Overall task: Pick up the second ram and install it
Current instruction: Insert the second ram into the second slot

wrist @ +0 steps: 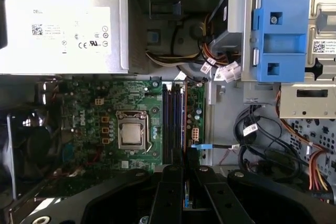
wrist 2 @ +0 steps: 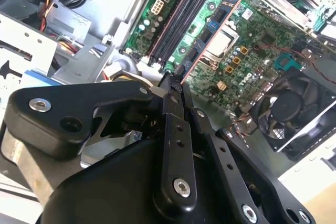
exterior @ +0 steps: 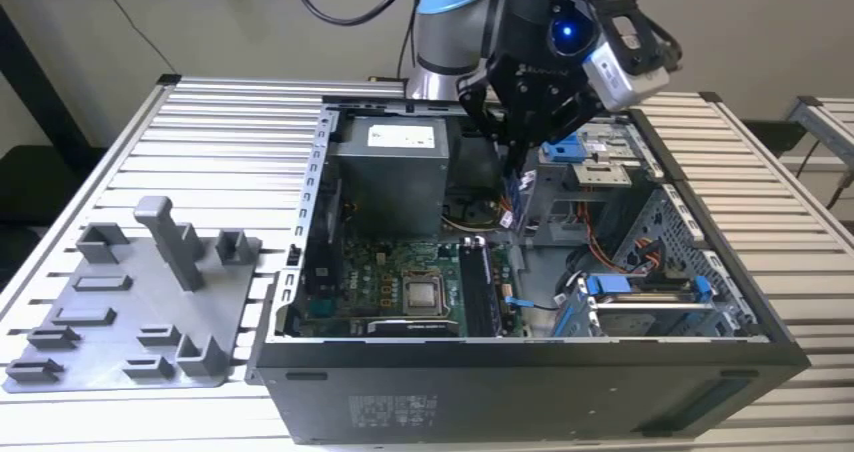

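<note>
Ribbed metal bench (exterior: 214,112) carries an open black steel case (exterior: 534,392). Inside lies a green motherboard (wrist: 89,108) with a square silver processor (wrist: 130,134) and long black slots (wrist: 173,119). A black gripper (exterior: 513,142) hangs over the case, pinching the second ram (exterior: 514,180), a thin dark strip edge-on above the slots.

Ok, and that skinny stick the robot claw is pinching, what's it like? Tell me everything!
The second ram is a slim, flat, dark stick seen nearly edge-on, with a reddish line along one edge. The gripper pinches one end between its fingers; the rest sticks out free over the green motherboard, near its long black slots, not yet in one.
</note>
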`<state>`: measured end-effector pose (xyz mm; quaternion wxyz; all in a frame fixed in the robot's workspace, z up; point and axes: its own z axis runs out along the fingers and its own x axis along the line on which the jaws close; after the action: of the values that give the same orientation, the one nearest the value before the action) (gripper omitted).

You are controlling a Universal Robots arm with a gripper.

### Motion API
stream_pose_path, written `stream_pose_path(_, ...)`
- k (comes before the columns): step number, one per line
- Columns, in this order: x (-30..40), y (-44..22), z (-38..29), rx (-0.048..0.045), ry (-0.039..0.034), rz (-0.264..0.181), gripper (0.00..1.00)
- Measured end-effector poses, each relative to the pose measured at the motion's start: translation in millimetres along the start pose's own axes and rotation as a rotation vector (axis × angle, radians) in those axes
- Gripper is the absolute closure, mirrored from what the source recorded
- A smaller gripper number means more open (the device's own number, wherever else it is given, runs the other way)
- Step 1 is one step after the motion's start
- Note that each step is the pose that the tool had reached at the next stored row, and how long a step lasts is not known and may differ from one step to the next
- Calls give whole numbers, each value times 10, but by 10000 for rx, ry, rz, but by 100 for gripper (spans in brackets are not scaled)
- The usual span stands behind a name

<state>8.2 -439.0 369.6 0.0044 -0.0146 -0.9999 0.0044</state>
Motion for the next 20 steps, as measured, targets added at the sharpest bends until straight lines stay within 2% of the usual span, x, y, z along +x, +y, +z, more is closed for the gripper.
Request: stream_pose_path(20, -1, 0, 66, 52, -2, 0, 86)
